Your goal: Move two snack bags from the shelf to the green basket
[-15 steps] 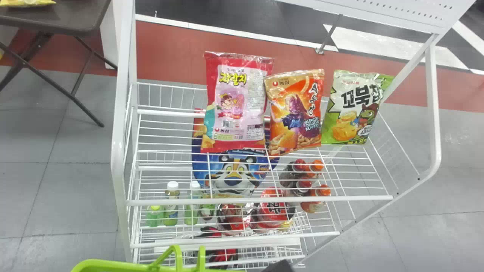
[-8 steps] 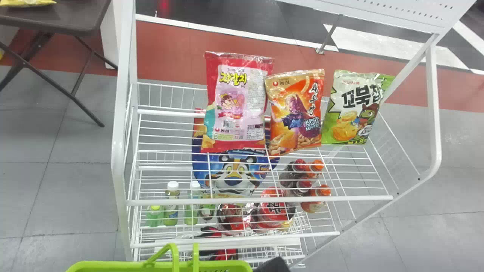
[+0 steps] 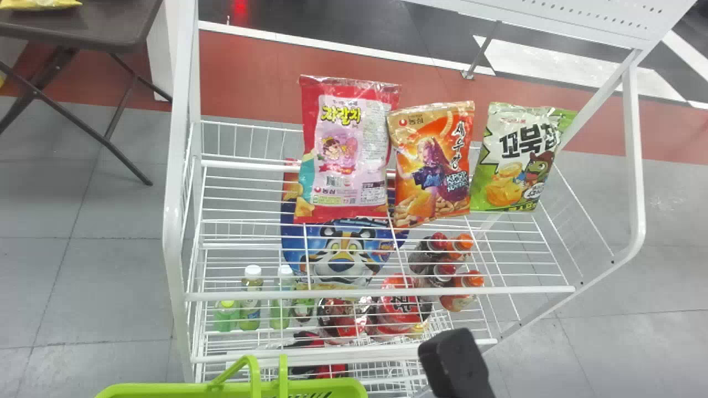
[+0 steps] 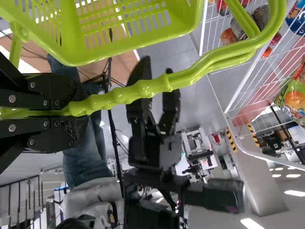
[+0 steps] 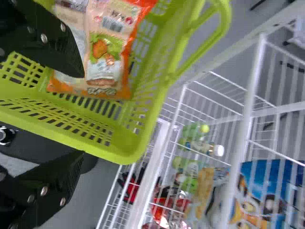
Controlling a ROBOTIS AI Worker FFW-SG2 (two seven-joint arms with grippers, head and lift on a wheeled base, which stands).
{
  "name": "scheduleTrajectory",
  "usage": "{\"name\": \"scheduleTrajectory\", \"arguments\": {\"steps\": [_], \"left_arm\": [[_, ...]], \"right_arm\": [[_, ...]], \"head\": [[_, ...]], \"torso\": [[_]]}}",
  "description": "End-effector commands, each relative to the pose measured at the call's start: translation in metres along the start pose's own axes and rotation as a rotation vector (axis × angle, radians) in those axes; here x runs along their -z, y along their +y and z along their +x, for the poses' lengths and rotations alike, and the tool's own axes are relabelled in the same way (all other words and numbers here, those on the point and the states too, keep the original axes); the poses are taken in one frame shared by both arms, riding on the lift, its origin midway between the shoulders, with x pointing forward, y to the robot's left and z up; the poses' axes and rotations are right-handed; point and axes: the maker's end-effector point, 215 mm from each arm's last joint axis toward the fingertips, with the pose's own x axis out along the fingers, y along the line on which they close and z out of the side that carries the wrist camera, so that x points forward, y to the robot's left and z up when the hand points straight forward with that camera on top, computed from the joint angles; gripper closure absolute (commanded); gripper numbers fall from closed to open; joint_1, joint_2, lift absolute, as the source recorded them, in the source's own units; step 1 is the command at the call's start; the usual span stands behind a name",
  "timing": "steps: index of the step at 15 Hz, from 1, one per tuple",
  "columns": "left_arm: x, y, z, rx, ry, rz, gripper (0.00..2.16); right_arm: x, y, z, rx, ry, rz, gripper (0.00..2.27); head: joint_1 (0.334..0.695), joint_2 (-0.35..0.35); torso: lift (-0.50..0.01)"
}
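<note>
The shelf [image 3: 381, 293] is a white wire rack, and 3 snack bags stand along the back of its highest wire level. The pink-and-red bag [image 3: 348, 149] is left of the shelf's middle; the orange bag [image 3: 432, 166] is just beside it, near the middle, and the green-and-white bag [image 3: 517, 160] is toward the shelf's right end. The green basket [image 3: 182, 390] is in front of the shelf, toward its left side, and an orange-edged snack pack [image 5: 108, 52] lies inside the basket.

The left gripper [image 4: 78, 112] is in front of the shelf, its 2 fingers pinching the basket's handle [image 4: 152, 89]. The right gripper [image 3: 456, 362] is in front of the shelf too, right of the basket, with its 2 fingers spread wide.

Lower in the shelf are a blue tiger-face bag [image 3: 343, 251], green bottles [image 3: 250, 301] at the left, and orange-capped bottles [image 3: 462, 290] at the right. Left of the shelf, a dark tabletop [image 3: 105, 25] bears a yellow pack [image 3: 38, 3].
</note>
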Motion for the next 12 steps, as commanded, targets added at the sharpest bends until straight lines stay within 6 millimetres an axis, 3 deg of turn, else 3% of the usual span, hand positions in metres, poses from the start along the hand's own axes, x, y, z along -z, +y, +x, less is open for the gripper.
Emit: {"name": "scheduleTrajectory", "arguments": {"steps": [1, 2, 5, 8, 12], "left_arm": [[0.0, 0.0, 0.001, 0.003, 0.0, 0.0, 2.11], [0.001, 0.0, 0.001, 0.003, 0.001, -0.002, 2.11], [0.0, 0.001, 0.001, 0.005, -0.001, 0.001, 2.11], [0.0, 0.005, 0.003, 0.008, 0.007, 0.001, 2.11], [-0.003, 0.008, 0.008, 0.016, 0.024, 0.011, 2.11]], "right_arm": [[-0.017, -0.01, -0.005, -0.016, -0.052, 0.084, 0.08], [-0.016, -0.011, 0.0, -0.032, -0.051, 0.122, 0.08], [-0.151, -0.053, -0.021, 0.045, -0.516, 0.037, 0.09], [-0.204, -0.099, -0.041, 0.104, -0.711, 0.025, 0.09], [-0.243, -0.154, -0.066, 0.162, -0.871, 0.025, 0.1]], "head": [[0.695, -0.35], [0.695, -0.35], [0.695, -0.35], [0.695, -0.35], [0.695, -0.35]], "torso": [[-0.017], [-0.017], [-0.017], [-0.017], [-0.017]]}}
